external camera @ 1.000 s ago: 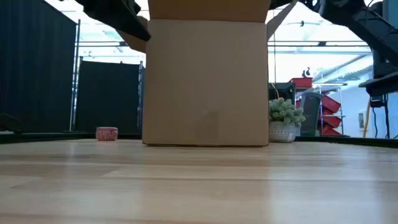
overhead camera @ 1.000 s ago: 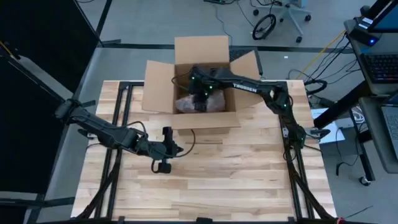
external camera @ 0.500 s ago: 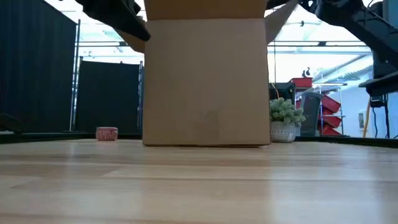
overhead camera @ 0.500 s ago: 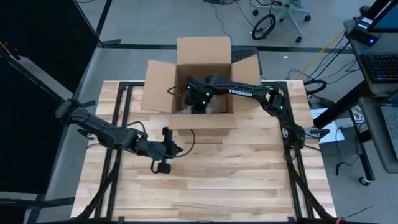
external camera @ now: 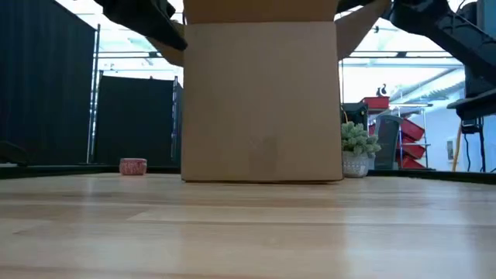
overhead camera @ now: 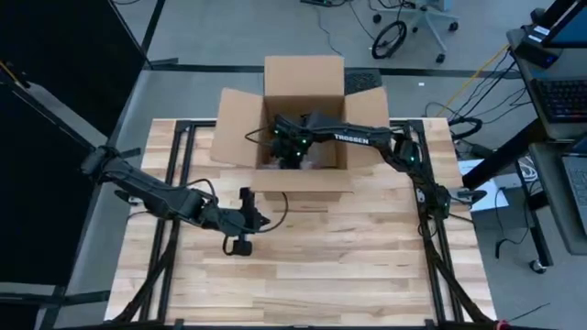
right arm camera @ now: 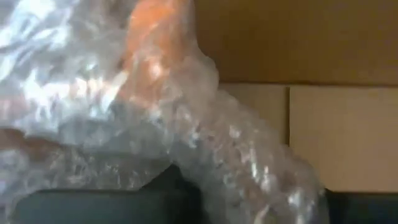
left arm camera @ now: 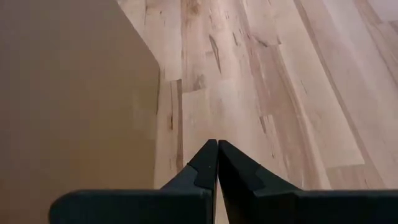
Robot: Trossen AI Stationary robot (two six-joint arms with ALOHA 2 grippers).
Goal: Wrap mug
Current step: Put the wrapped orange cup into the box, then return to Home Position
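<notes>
While one bubble-wrapped mug (right arm camera: 155, 118) sits inside one cardboard box (overhead camera: 304, 81), both arms wait.

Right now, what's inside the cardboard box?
Inside the cardboard box: the right gripper and a bubble-wrapped bundle with something orange showing through. The wrap hides whether that's the mug; the box floor is mostly covered.

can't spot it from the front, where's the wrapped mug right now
In the high view it lies inside the box at the table's far middle, under the right gripper: wrapped mug.

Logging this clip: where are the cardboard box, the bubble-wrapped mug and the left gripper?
cardboard box (external camera: 260, 101), low view, front wall.
bubble-wrapped mug (right arm camera: 155, 87), right wrist view, wrap over the orange body.
left gripper (left arm camera: 217, 149), left wrist view, between the fingertips.
</notes>
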